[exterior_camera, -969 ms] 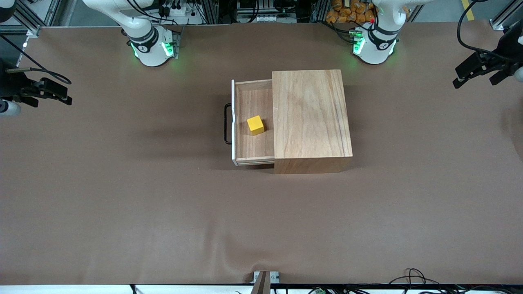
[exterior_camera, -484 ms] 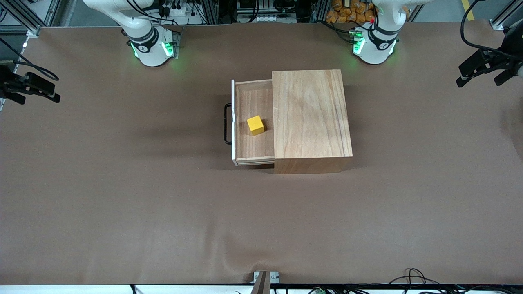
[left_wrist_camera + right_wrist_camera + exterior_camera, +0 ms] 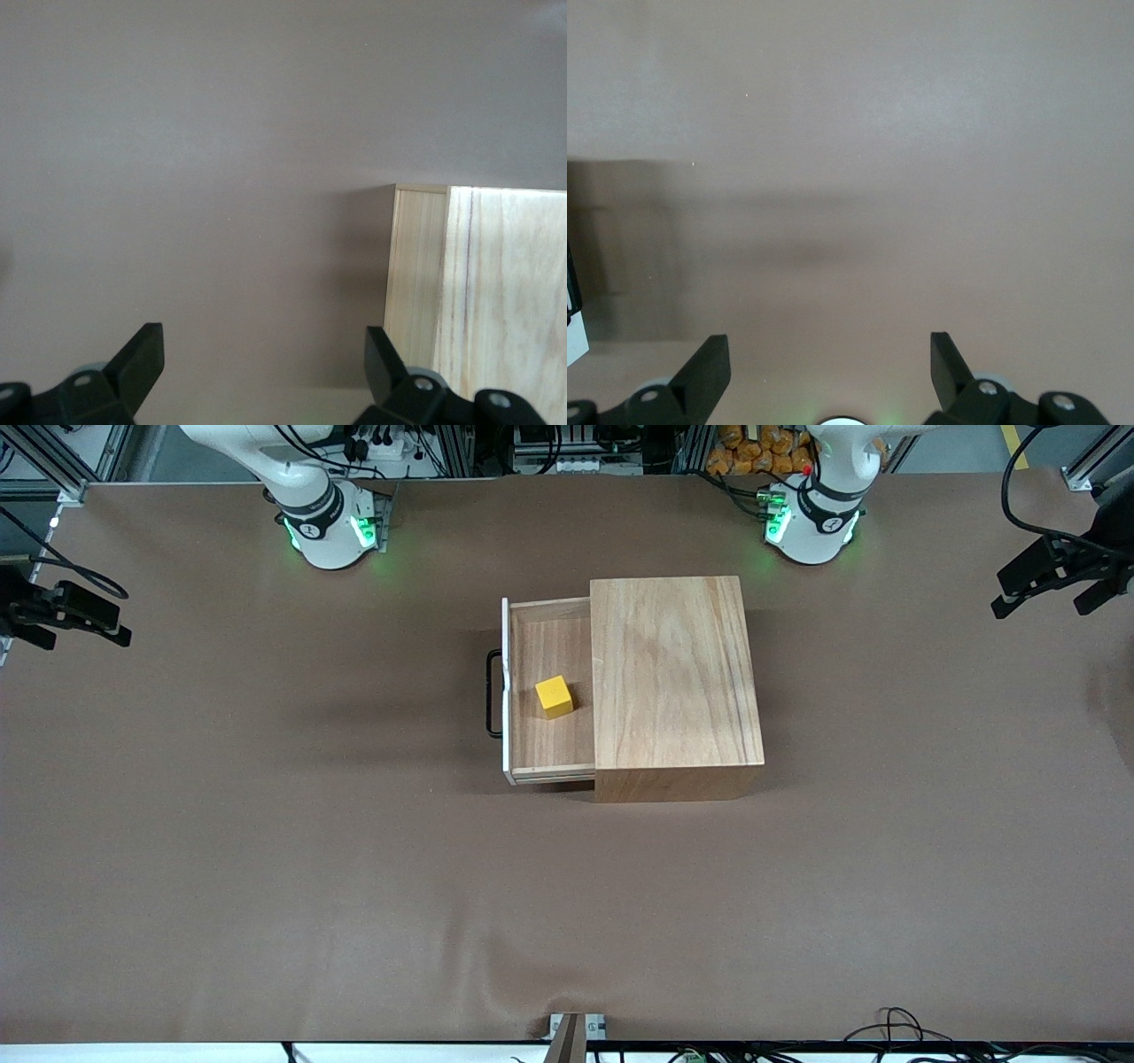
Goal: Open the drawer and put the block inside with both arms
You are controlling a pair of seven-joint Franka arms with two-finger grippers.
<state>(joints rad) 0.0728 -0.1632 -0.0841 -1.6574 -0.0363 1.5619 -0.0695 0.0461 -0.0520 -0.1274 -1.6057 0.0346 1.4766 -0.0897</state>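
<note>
The drawer [image 3: 542,638] stands pulled out of the large wooden box [image 3: 673,682] toward the right arm's end of the table, its black wire handle [image 3: 490,693] in front. The yellow block [image 3: 555,696] lies inside the drawer. My right gripper [image 3: 81,636] is open and empty, up over the table's edge at the right arm's end; its open fingers show in the right wrist view [image 3: 828,354]. My left gripper [image 3: 1044,607] is open and empty over the left arm's end; in the left wrist view [image 3: 263,354] the box [image 3: 483,292] shows beside it.
The arms' green-lit bases [image 3: 332,522] [image 3: 811,518] stand at the table's edge farthest from the front camera. Brown table cover [image 3: 354,868] spreads around the box. Cables [image 3: 895,1027] lie at the table's edge nearest the front camera.
Both grippers have drawn a little farther out toward their ends of the table, the right one more. The drawer and the block have not moved.
</note>
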